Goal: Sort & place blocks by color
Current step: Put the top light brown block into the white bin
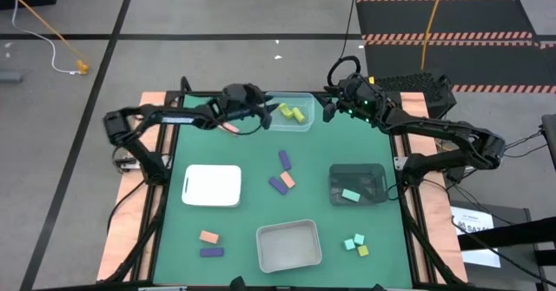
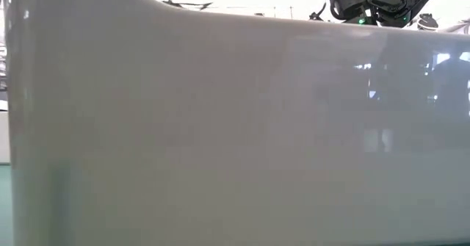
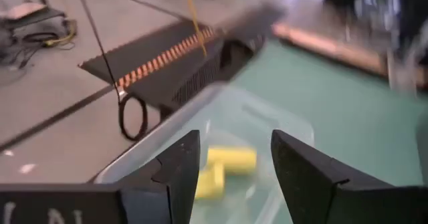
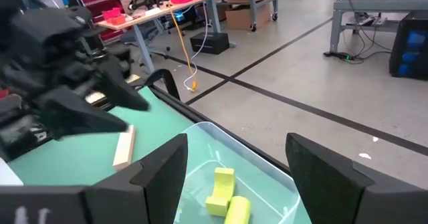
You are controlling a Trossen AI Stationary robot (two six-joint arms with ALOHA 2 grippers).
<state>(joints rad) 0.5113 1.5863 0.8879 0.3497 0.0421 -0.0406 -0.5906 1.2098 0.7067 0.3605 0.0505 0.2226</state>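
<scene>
While both arms are up at the far edge of the table, we've got the clear tray (image 1: 291,115) sitting between them with two yellow blocks (image 1: 294,114) already inside, so that's clearly our yellow bin.

Our left gripper (image 1: 265,110) hangs just beside the tray's near corner. In the left wrist view its fingers (image 3: 180,170) are spread apart with nothing between them, aimed right over the yellow blocks. A salmon-orange bar (image 1: 231,128) lies on the green mat directly under that arm; probably just not sorted yet.

Our right gripper (image 1: 333,107) sits at the tray's other end, jaws wide open and empty too, looking down into the same tray.

Rest of the blocks are scattered:
- one mint-teal block (image 1: 350,195) is in the dark tray (image 1: 334,176)
- purple and orange pieces (image 1: 281,180) mid-table
- an orange and purple pair (image 1: 210,244) near the front left
- teal and yellow cubes (image 1: 356,243) front right

The white lid-like tray (image 1: 212,186) and grey tray (image 1: 287,244) hold nothing, so we'd guess they're meant for purple and orange. Low view is blocked by a pale wall (image 2: 220,128).
</scene>
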